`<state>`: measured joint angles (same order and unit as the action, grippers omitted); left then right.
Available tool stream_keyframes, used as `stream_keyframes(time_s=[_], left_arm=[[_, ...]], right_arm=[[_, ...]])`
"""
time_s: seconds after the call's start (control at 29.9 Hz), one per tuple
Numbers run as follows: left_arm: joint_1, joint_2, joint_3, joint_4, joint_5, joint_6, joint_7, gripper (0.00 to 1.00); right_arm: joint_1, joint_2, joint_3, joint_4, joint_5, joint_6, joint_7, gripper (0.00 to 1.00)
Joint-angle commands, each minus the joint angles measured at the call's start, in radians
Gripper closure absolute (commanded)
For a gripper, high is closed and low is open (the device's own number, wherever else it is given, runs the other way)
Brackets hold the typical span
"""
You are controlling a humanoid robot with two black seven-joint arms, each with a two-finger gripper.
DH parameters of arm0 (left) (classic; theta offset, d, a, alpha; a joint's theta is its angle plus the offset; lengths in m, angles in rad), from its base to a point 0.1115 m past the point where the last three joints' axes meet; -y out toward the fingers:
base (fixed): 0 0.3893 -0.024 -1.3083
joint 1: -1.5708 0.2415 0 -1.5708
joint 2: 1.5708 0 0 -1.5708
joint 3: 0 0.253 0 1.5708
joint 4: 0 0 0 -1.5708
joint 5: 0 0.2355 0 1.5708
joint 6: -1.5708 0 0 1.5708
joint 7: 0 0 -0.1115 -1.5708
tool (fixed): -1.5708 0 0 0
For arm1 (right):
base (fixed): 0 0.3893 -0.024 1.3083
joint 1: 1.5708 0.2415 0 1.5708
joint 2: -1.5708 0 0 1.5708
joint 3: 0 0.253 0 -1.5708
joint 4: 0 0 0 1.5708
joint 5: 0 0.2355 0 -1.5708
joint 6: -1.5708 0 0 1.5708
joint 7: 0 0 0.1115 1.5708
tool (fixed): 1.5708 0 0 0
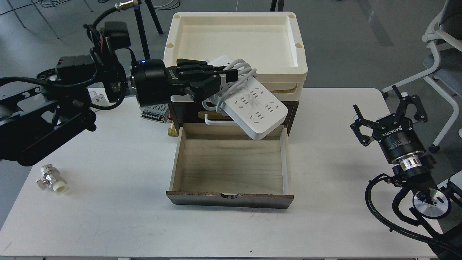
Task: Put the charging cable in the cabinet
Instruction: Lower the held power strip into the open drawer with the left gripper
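My left gripper (225, 81) is shut on a white power strip with its cord looped round the middle. It holds the strip tilted in the air, over the back of the open drawer (231, 164) and in front of the cabinet (292, 112). The drawer is pulled out and shows only its bare wood floor. The cabinet's brass plate and white handle are partly hidden behind the strip. My right gripper (391, 108) is open and empty at the table's right edge, well away from the cabinet.
Cream trays (234, 47) are stacked on the cabinet. A perforated metal power supply (153, 111) sits left of the cabinet, partly behind my left arm. A metal valve (52, 180) lies at the front left. A chair (440, 47) stands at the right.
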<state>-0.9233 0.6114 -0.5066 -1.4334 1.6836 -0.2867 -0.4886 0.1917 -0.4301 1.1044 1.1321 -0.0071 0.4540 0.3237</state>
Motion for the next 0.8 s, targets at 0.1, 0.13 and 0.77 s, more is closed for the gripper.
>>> stream_keyframes(time_s=[0.1,0.13,0.77], left_arm=[[0.018,-0.085,0.088,0.034,0.083,0.009,0.0,0.98],[0.029,-0.097,0.092,0.05,0.09,0.009,0.0,0.98],[0.244,-0.139,0.094,0.165,0.102,0.133,0.0,0.97]], right_arm=[[0.0,0.001,0.0,0.0,-0.001,0.0,0.0,0.01],[0.0,0.001,0.0,0.0,0.001,0.0,0.0,0.01],[0.0,0.001,0.0,0.0,-0.001,0.0,0.0,0.01]])
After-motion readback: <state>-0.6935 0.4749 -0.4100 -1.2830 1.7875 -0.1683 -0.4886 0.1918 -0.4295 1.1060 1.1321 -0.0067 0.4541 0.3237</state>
